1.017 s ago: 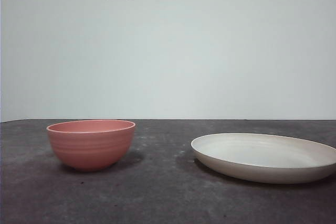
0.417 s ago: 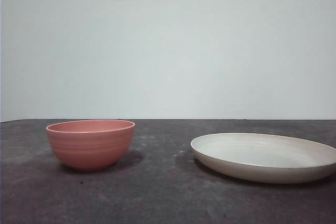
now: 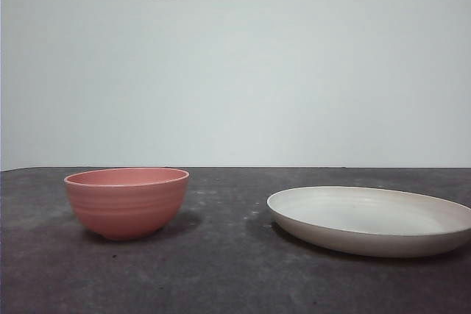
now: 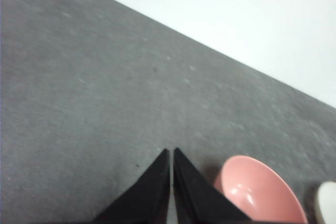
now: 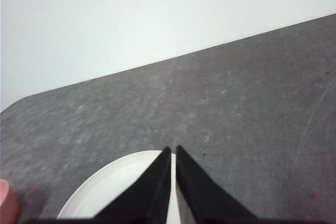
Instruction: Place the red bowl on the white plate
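Reaching comes first: your left claw (image 4: 171,153), jaws together and empty, hangs well short of the small matte coral-red bowl (image 3: 126,201), which sits on the dark bench (image 3: 221,270) well apart from the wide cream-white plate (image 3: 370,220). Spread the jaws, then pinch the bowl's rim squarely.

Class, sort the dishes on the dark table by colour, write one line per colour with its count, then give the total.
Red: 1, the red bowl
White: 1, the white plate
Total: 2 dishes, standing apart on the table, with the bowl not yet on the plate.
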